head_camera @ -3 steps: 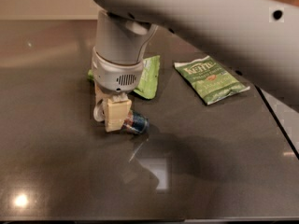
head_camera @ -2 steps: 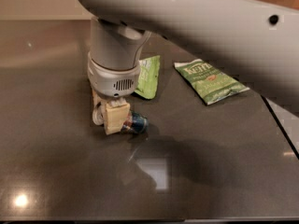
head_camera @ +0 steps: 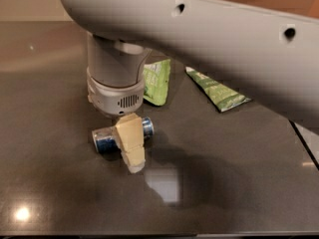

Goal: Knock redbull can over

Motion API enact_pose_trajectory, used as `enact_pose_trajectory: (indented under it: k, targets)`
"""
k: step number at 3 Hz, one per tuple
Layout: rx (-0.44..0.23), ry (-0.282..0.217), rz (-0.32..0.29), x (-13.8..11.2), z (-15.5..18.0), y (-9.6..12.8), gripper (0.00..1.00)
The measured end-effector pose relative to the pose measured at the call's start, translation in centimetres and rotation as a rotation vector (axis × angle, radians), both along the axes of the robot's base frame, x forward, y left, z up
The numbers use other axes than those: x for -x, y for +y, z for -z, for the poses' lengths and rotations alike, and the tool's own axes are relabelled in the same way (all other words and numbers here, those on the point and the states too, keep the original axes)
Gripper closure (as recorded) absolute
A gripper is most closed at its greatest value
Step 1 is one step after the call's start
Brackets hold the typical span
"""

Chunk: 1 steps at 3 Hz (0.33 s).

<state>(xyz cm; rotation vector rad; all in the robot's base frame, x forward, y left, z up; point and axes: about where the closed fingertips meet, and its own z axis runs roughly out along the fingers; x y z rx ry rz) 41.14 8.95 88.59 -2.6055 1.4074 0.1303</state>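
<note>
While the tan-padded end effector (head_camera: pixel 131 151) hangs low over the dark glossy tabletop (head_camera: pixel 239 193), I cannot tell if it is spread or closed. The slim blue-and-silver redbull can (head_camera: pixel 105 139) lies on its side right behind it. Two green foil snack bags (head_camera: pixel 157 81) lie farther back.

Pale grey arm (head_camera: pixel 224 44), dark round holes (head_camera: pixel 180 7); cylindrical wrist (head_camera: pixel 115 73), vent grille (head_camera: pixel 128 101); tan hand (head_camera: pixel 130 147) beneath wrist.

Spans the frame's top as a thick pale-grey arm (head_camera: pixel 214 34), drops through a round wrist (head_camera: pixel 115 81), ends left of centre in a tan gripper (head_camera: pixel 130 147).
</note>
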Motion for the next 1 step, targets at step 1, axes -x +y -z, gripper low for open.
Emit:
enact_pose_trajectory:
  k: [1]
  targets:
    - [0.000, 0.000, 0.000, 0.00, -0.01, 0.00, 0.00]
